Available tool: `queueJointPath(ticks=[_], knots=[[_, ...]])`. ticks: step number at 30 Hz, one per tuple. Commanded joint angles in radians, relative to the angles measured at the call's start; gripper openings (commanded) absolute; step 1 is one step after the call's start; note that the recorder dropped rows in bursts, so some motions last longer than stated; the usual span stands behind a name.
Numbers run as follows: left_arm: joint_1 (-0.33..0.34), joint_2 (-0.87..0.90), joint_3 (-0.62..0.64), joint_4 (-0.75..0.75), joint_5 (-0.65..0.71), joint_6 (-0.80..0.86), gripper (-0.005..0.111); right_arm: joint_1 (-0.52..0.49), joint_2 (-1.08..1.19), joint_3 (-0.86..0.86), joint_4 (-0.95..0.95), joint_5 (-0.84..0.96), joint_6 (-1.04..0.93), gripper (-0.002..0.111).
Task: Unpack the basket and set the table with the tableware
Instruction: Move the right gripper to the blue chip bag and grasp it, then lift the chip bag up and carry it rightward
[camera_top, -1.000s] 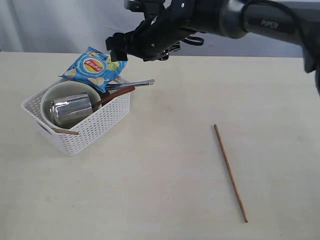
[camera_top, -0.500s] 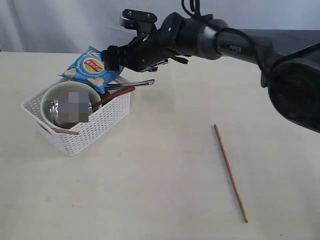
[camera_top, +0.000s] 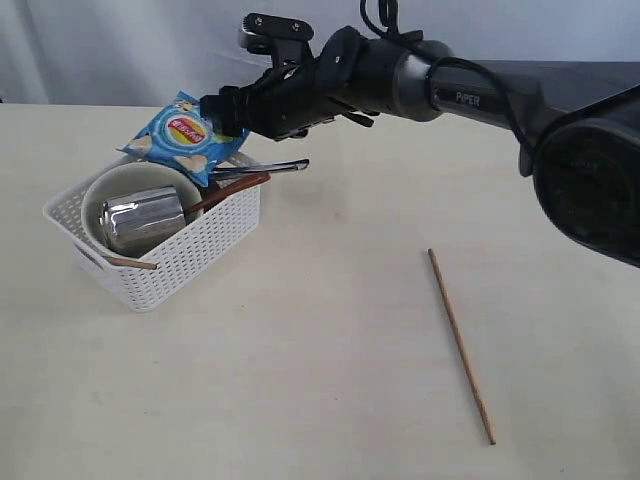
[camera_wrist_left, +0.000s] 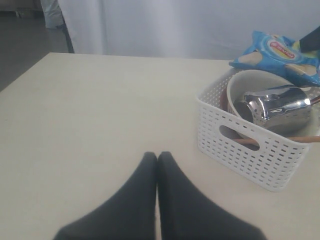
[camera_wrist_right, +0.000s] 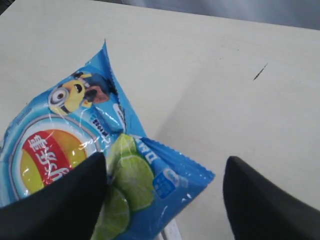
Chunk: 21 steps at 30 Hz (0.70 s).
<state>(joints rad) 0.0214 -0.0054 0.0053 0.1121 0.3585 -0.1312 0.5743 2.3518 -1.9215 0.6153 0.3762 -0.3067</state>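
Observation:
The white basket (camera_top: 190, 255) stands on the table (camera_top: 330, 330) at the left. It holds a cream bowl (camera_top: 100, 190) with a steel cup (camera_top: 140, 218) lying in it, a dark red spoon (camera_top: 235, 188), steel cutlery (camera_top: 270, 167) and a chopstick (camera_top: 130, 262). A blue chip bag (camera_top: 185, 135) rests on the basket's far rim. My right gripper (camera_top: 228, 112) is open, its jaws straddling the bag's corner (camera_wrist_right: 150, 170), one finger against the bag. Another chopstick (camera_top: 460, 345) lies on the table at the right. My left gripper (camera_wrist_left: 157, 156) is shut and empty, well above the table beside the basket (camera_wrist_left: 250, 145).
A pale curtain hangs behind the table's far edge. The right arm stretches across the back of the table above the basket's far side.
My right gripper has come down and forward onto the chip bag's corner, and its jaws have narrowed slightly. The left gripper has stayed shut and still.

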Motion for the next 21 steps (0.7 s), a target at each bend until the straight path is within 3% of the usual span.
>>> queueJointPath(ticks=[1, 11, 16, 21], knots=[[-0.005, 0.005, -0.005, -0.008, -0.009, 0.004, 0.0, -0.001, 0.004, -0.008, 0.006, -0.006, -0.01, 0.048], [-0.005, 0.005, -0.005, -0.008, -0.009, 0.004, 0.0, -0.001, 0.004, -0.008, 0.014, -0.002, -0.008, 0.021], [-0.005, 0.005, -0.005, -0.008, -0.009, 0.004, 0.0, -0.001, 0.004, -0.008, 0.014, 0.005, -0.008, 0.0], [-0.005, 0.005, -0.005, -0.008, -0.009, 0.004, 0.0, -0.001, 0.004, -0.008, 0.014, 0.025, -0.008, 0.0]])
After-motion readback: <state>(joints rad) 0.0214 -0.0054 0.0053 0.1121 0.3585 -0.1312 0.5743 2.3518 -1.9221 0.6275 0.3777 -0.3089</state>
